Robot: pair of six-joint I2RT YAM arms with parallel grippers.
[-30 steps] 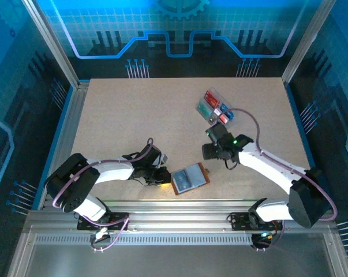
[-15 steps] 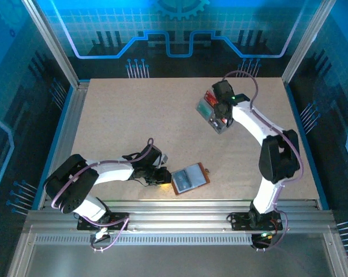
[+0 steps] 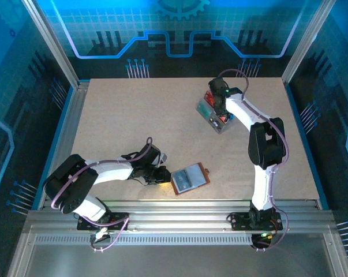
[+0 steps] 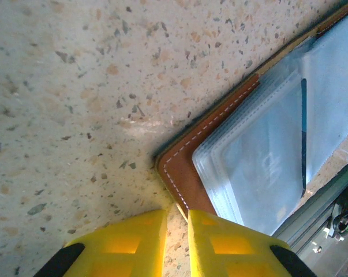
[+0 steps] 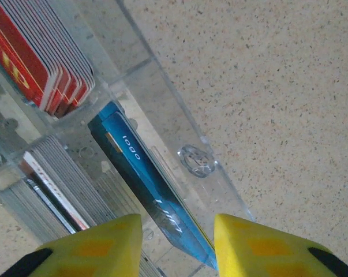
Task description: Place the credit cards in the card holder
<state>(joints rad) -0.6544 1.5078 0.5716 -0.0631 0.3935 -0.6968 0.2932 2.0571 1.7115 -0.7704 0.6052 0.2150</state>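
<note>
Bearing "logo", a blue card (image 5: 140,179) stands inside the right tool (image 5: 176,231).

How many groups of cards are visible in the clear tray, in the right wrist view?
3: a red stack at upper left, blue cards in the middle, and a pale grey stack at lower left. Others may lie out of frame.

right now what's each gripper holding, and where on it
Left gripper holds nothing, its fingers at the card holder's brown edge near a corner. Right gripper straddles a blue card, not yet gripping.
</note>
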